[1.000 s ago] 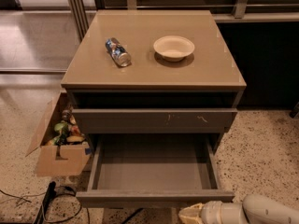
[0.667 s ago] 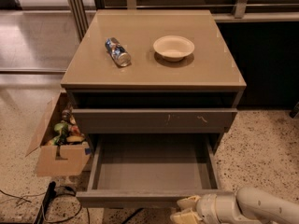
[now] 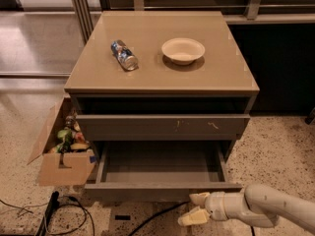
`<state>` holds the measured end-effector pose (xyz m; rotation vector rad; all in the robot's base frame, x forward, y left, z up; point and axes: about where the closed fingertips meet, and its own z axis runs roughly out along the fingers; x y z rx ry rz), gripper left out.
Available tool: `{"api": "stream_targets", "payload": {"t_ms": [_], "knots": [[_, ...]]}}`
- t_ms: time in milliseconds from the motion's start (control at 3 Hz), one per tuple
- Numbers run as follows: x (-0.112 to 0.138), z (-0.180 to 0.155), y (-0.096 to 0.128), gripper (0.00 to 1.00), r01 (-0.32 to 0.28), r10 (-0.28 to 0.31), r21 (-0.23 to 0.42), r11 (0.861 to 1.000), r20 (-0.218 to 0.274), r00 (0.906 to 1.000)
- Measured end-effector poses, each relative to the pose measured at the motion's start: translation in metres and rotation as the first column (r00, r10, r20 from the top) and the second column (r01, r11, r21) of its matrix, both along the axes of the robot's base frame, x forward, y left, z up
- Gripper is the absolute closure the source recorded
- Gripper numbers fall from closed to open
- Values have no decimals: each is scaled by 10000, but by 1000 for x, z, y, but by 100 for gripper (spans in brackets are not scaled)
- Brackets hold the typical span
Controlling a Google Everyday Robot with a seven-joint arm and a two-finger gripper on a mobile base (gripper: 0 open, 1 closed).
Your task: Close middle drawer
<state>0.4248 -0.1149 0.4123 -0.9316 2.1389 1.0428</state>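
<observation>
Wide shallow grey-brown middle drawer [image 3: 160,168] pulled far out of tan flat-topped cabinet [image 3: 221,75]. Cream two-finger gripper [image 3: 197,208], jaws spread and empty, moved closer, low before cabinet at drawer's plain front. Closing push has begun.

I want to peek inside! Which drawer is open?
The lower drawer, pulled far out, showing its flat grey inside. The scratched drawer front above it is pushed in. The gripper is just in front of the open drawer's panel.

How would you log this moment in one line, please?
wide grey-brown middle drawer: pulled out | hand: open, low before its front panel, right of centre | contact: cannot tell
</observation>
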Motion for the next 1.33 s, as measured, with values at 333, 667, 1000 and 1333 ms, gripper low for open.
{"api": "stream_targets", "payload": {"t_ms": [333, 667, 1000, 1333], "knots": [[47, -7, -11, 42, 169, -161, 616, 9980, -135, 9998], [81, -4, -21, 65, 270, -279, 598, 9978, 143, 9995], [81, -4, -21, 62, 270, -279, 598, 9978, 143, 9995], [84, -4, -18, 31, 226, -236, 642, 9977, 145, 9996]]}}
